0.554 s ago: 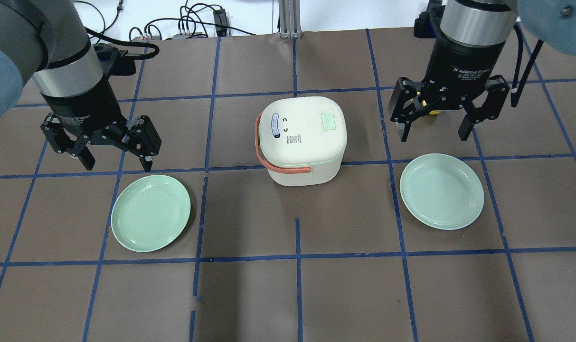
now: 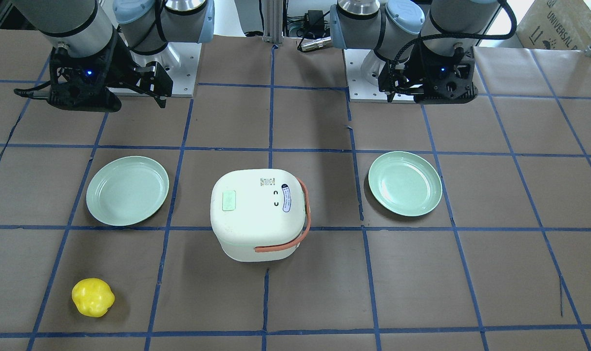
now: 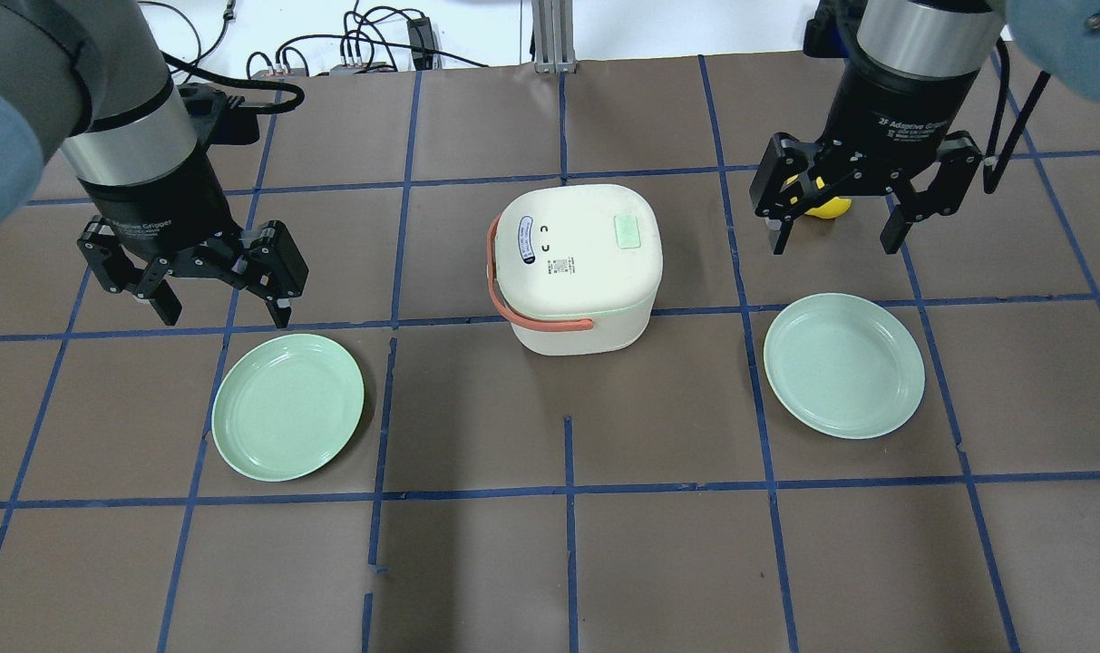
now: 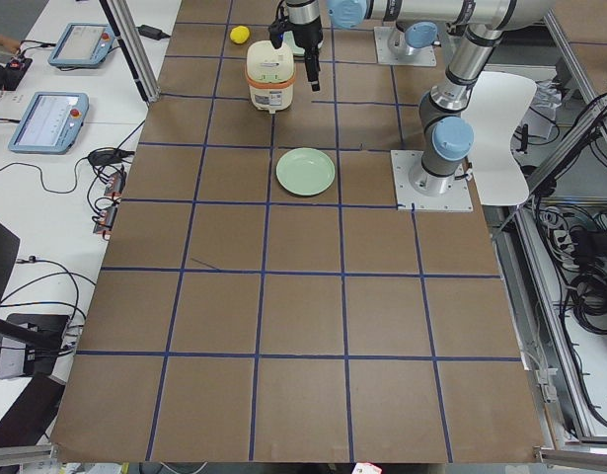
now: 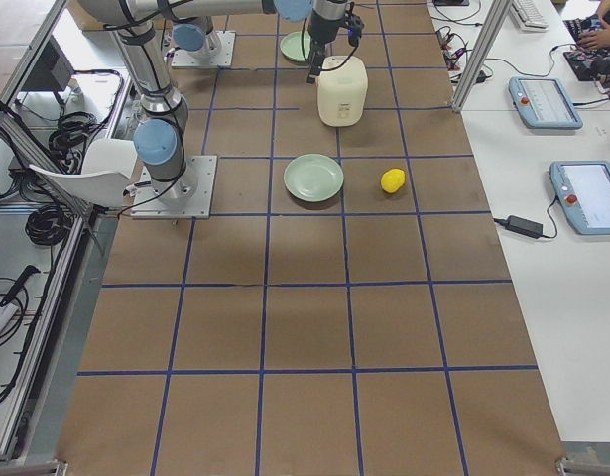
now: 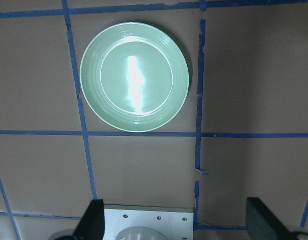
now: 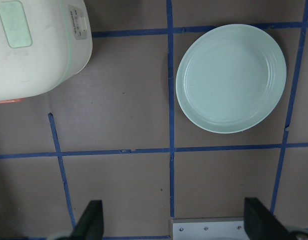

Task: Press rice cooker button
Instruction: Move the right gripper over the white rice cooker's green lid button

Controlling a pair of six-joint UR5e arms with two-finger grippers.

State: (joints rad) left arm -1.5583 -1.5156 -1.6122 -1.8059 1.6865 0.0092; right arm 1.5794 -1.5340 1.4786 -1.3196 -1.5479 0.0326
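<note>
- Overhead exterior: the rice cooker (image 3: pixel 575 268) is standing upright in the middle of the table (image 3: pixel 676 571), and neither arm is touching it. Its button (image 3: pixel 627 230), a flat pale green rectangle, is sitting on the lid toward 2 o'clock. The orange handle (image 3: pixel 559 323) is lying folded down around 7 o'clock. The left gripper (image 3: pixel 225 313) is hanging at 9 o'clock of the cooker and the right gripper (image 3: pixel 832 243) at 2 o'clock. Both are well apart from it, with jaws spread wide and holding nothing.
- Exterior front-facing: the shell is looking like smooth, hard cream plastic with rounded corners, probably stiff and steady under a straight push. I am judging that no grasp is needed, only one fingertip coming down on the button. A sideways push could be sliding the body on the paper cover. A yellow object (image 2: pixel 92 297) is lying at 8 o'clock of the cooker, a green plate (image 2: pixel 127 190) at 9 o'clock and another (image 2: pixel 405 183) at 3 o'clock.
- Exterior left and exterior right: the cooker is showing small near 12 o'clock; the grippers are too small to judge.
- Left wrist-mounted: only a glossy plate is showing, at 12 o'clock.
- Right wrist-mounted: the cooker's corner with the button is showing at 10 o'clock. The fingertips (image 7: pixel 93 220) are sitting far apart with nothing between them.
</note>
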